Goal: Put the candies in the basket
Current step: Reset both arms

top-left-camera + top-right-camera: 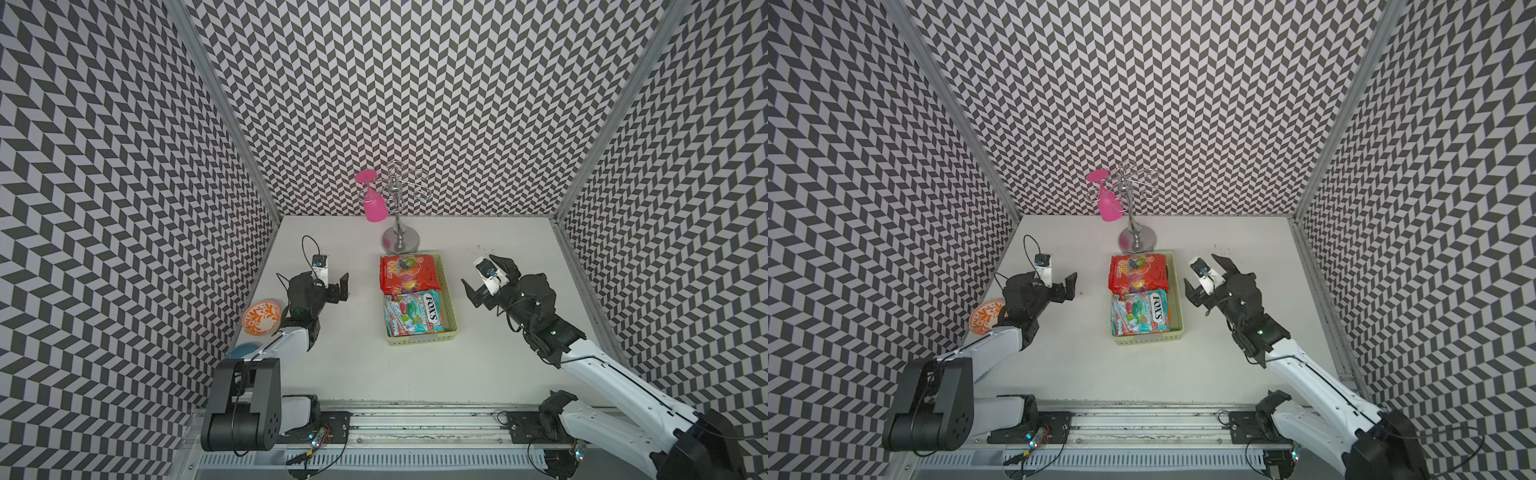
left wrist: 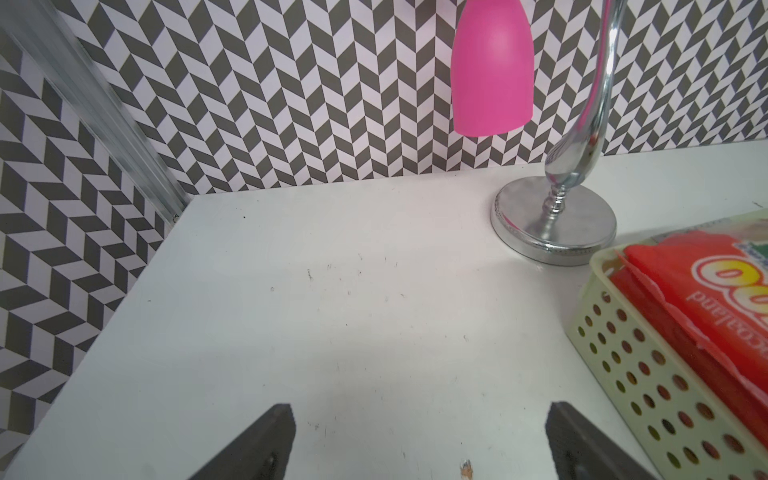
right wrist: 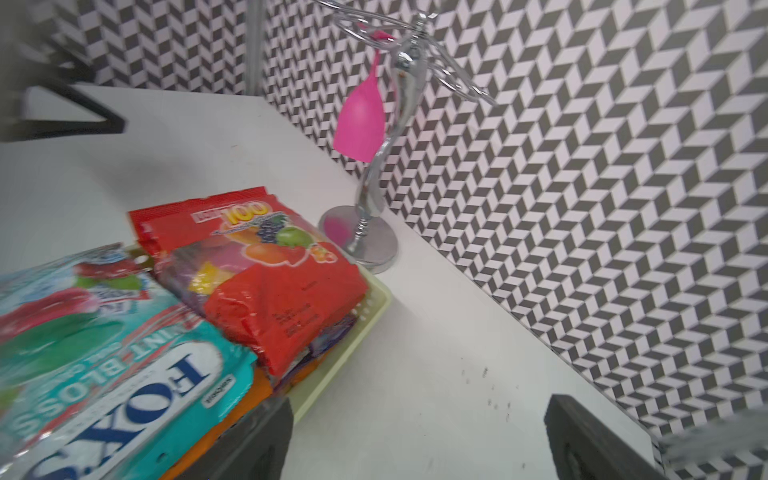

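Right gripper (image 1: 478,270): jaws spread wide, empty, touching nothing; stood near the right side of the basket (image 1: 419,338).

Left gripper (image 1: 330,276): jaws equally wide, empty; over bare table (image 1: 415,374), left of the basket and apart from it.

Basket: mid-table, holding the candies (image 1: 1138,274). Red bag (image 1: 409,272) on top at the far end, teal bag (image 1: 415,313) at the near end; orange and purple edges showed beneath, perhaps several bags, not countable.

Rack (image 1: 401,241) with pink cup (image 1: 374,208): just behind the basket.

Plate (image 1: 262,318): by the left wall.
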`<state>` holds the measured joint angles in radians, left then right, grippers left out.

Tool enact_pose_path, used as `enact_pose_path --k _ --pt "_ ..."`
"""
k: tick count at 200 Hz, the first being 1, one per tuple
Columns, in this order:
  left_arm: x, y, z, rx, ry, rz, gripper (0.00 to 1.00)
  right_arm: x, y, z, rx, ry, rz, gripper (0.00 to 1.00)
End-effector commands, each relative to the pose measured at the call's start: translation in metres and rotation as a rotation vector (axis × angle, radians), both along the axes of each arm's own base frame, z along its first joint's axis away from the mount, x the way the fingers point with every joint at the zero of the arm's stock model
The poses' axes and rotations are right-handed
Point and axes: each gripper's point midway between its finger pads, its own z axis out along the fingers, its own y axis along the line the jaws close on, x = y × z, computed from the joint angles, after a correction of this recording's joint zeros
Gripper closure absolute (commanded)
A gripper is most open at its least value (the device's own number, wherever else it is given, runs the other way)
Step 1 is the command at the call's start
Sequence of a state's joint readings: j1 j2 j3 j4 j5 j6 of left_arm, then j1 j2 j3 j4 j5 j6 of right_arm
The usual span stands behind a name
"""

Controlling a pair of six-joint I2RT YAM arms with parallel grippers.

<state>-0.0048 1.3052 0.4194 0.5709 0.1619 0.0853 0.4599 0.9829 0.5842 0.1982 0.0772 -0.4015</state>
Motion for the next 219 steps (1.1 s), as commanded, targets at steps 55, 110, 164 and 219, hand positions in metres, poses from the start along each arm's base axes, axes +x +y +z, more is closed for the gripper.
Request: enact_pose_path --k 55,110,164,219 --pt "0.007 0.001 0.019 -0.025 -0.234 0.001 0.01 0.017 -0.115 -0.029 0.428 -0.082 -0.480 0.01" --pt "0.004 0.013 0.006 -0.041 -0.243 0.074 0.01 -0.004 -0.155 -0.055 0.466 -0.170 -0.620 0.02" --pt "0.004 0.019 0.003 -0.054 -0.243 0.103 0.01 -0.001 -0.159 -0.061 0.482 -0.194 -0.609 0.02" --pt "0.003 0.019 0.003 -0.055 -0.242 0.103 0.01 0.004 -0.152 -0.062 0.461 -0.237 -0.530 0.01"
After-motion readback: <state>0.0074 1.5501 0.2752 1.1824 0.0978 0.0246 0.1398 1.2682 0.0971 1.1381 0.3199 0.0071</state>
